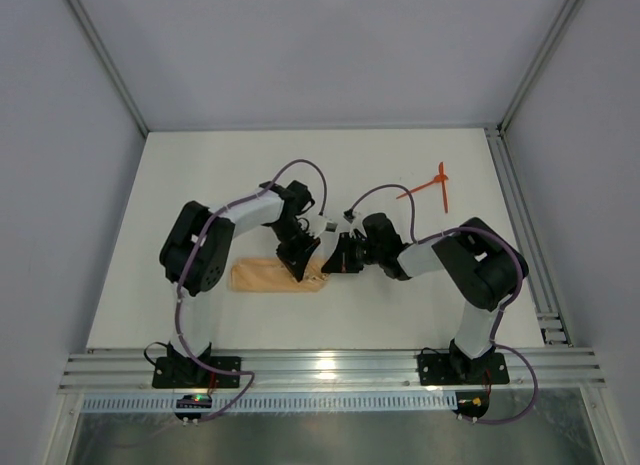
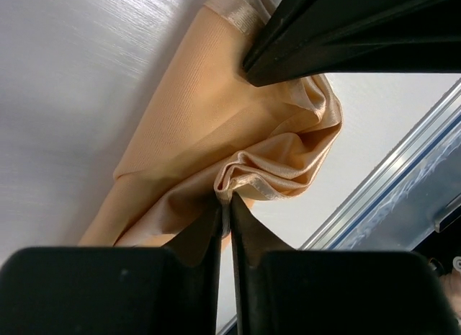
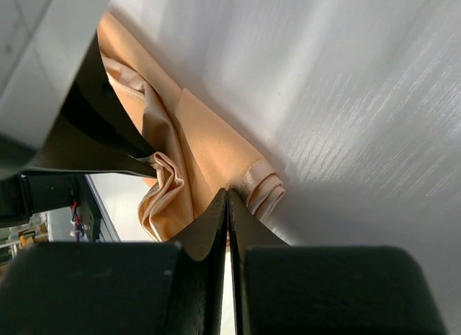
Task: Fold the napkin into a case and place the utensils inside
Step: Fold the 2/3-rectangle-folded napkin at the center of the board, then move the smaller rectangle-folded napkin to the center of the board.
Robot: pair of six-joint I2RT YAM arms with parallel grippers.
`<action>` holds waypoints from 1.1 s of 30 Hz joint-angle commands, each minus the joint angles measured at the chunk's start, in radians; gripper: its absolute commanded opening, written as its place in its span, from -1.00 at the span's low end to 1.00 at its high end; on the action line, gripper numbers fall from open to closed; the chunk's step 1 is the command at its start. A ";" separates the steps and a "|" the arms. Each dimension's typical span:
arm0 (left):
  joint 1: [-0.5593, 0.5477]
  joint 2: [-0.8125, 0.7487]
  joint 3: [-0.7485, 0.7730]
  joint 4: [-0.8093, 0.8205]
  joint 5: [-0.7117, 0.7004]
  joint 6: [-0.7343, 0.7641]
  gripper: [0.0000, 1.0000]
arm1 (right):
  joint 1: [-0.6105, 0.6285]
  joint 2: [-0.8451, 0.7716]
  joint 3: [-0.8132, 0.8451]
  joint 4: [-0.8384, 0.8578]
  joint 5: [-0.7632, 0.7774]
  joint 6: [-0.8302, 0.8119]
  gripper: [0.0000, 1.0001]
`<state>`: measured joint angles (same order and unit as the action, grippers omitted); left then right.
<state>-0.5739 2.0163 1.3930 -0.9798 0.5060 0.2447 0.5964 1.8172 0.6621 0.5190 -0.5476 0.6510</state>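
The peach-orange napkin (image 1: 258, 277) lies as a narrow folded strip on the white table, left of centre and near the front. My left gripper (image 1: 303, 275) is shut on a bunched hem at the strip's right end, and a fold of the napkin (image 2: 202, 112) shows between its tips (image 2: 225, 202). My right gripper (image 1: 325, 268) meets it from the right. Its tips (image 3: 228, 194) are shut on the napkin (image 3: 209, 144) beside a rolled hem. The two orange-red utensils (image 1: 425, 190) lie crossed at the back right, far from both grippers.
The white table (image 1: 250, 175) is enclosed by grey walls at the back and both sides. A metal rail (image 1: 330, 365) runs along the front edge by the arm bases. The right gripper's dark finger (image 2: 346, 32) crosses the top of the left wrist view.
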 commanded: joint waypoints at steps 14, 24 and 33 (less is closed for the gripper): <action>0.019 -0.203 0.060 0.098 0.037 0.048 0.09 | 0.005 0.017 -0.041 0.004 0.077 0.004 -0.89; 0.129 -0.398 -0.106 -0.045 -0.214 0.123 0.03 | 0.005 0.028 -0.062 0.045 0.087 0.033 -0.89; 0.151 -0.331 -0.295 0.164 -0.471 0.065 -0.16 | 0.019 0.016 -0.049 0.019 0.104 0.022 -0.89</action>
<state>-0.4366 1.6695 1.0767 -0.9340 0.1463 0.3355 0.6022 1.8202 0.6209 0.6044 -0.5213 0.7071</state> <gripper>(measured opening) 0.418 0.056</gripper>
